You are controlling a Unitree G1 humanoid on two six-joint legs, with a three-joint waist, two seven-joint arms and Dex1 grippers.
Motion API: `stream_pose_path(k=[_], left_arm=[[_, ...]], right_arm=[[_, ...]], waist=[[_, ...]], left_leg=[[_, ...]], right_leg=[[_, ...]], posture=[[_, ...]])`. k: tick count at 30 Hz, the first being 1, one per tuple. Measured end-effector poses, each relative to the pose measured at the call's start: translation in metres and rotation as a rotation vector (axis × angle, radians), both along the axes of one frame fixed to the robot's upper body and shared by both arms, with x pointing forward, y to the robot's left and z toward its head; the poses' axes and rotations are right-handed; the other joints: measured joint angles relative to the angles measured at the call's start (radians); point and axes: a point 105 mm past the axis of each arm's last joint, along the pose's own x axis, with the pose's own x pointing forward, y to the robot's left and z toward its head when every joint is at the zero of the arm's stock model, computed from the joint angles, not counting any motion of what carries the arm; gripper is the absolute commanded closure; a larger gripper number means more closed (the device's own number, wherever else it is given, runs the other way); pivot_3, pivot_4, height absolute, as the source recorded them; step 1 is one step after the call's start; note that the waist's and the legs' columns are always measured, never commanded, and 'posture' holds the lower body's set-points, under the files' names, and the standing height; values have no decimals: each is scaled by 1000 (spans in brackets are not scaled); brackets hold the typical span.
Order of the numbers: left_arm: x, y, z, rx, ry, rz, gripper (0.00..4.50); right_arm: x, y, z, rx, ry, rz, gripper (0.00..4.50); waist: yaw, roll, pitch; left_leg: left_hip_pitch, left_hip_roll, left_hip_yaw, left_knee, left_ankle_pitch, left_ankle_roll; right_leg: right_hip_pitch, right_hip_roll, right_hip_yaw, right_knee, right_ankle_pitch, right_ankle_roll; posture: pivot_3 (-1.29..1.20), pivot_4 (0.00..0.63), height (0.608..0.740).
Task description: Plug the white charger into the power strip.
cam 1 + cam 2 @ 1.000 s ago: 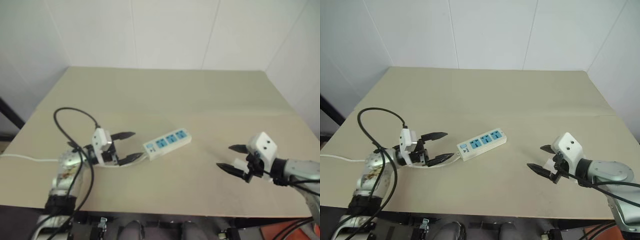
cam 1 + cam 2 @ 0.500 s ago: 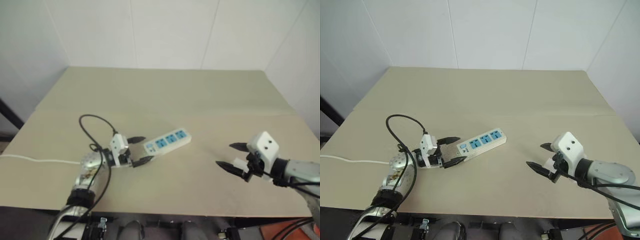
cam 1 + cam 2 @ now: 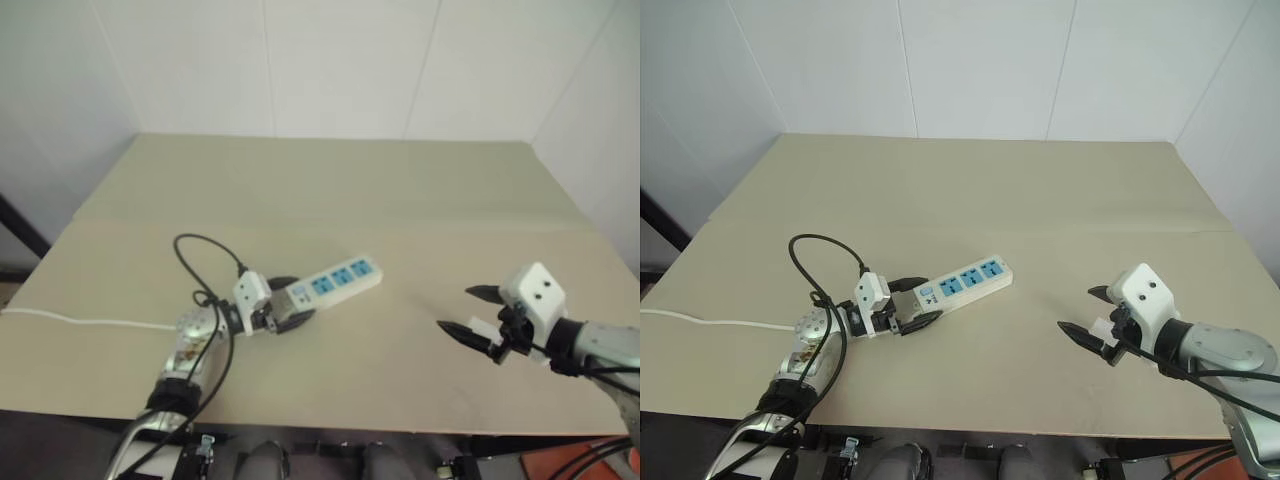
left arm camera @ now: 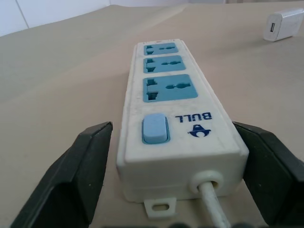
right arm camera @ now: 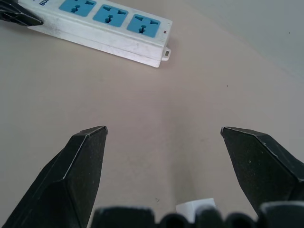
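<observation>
left gripper (image 4: 175, 185) sat spread around the power strip's (image 3: 960, 282) cord end, centre-left of frame, not clamped yet; could skid it. right gripper (image 3: 1088, 313) released over the white charger (image 4: 283, 24), lower right.

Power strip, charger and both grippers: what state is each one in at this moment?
power strip: flat on the table, sockets up, all three empty.
white charger: unplugged, lying on the table apart from the strip.
left gripper: open, fingers either side of the strip's cord end.
right gripper: open, gripping nothing.
</observation>
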Motion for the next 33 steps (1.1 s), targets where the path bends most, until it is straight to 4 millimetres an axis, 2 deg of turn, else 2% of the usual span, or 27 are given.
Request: stream_pose_path(k=[7, 11, 14, 18, 23, 27, 33], left_arm=[[-3, -1, 0, 11, 12, -27, 1246], [-13, -1, 0, 37, 46, -122, 1246], [-23, 1, 1, 62, 92, -217, 1246], [-35, 3, 2, 116, 136, -333, 1246], [-37, -2, 3, 154, 138, -388, 1246], [-39, -8, 2, 158, 142, -426, 1246], [-37, -21, 2, 157, 121, -453, 1246]], right_arm=[[1, 2, -1, -12, 10, 16, 0], [2, -3, 1, -96, 61, 72, 0], [8, -10, 9, -150, 100, 107, 0], [15, -18, 19, -243, 216, 123, 0], [22, -21, 27, -291, 348, 86, 0], [26, -20, 21, -376, 428, 85, 0], [28, -27, 1, -533, 543, 89, 0]], waist=[[0, 0, 0], [-1, 0, 0], [-4, 0, 0], [-5, 1, 0], [-3, 1, 0], [1, 1, 0], [3, 1, 0]], left_leg=[[0, 0, 0, 0, 0, 0], [0, 0, 0, 0, 0, 0], [0, 0, 0, 0, 0, 0], [0, 1, 0, 0, 0, 0], [-1, 1, 0, 0, 0, 0], [-4, 0, 0, 0, 0, 0], [-7, 0, 0, 0, 0, 0]], right_leg=[[0, 0, 0, 0, 0, 0], [0, 0, 0, -1, 0, 0], [0, 1, 0, 0, 0, 0], [-1, 0, 0, -1, 0, 0], [-1, 0, 0, -1, 0, 0], [-3, -1, -1, -2, 0, 0], [-7, -1, -1, -1, 0, 0]], posture=[[0, 150, 740], [0, 150, 740], [0, 150, 740], [0, 150, 740], [0, 150, 740], [0, 150, 740], [0, 150, 740]])
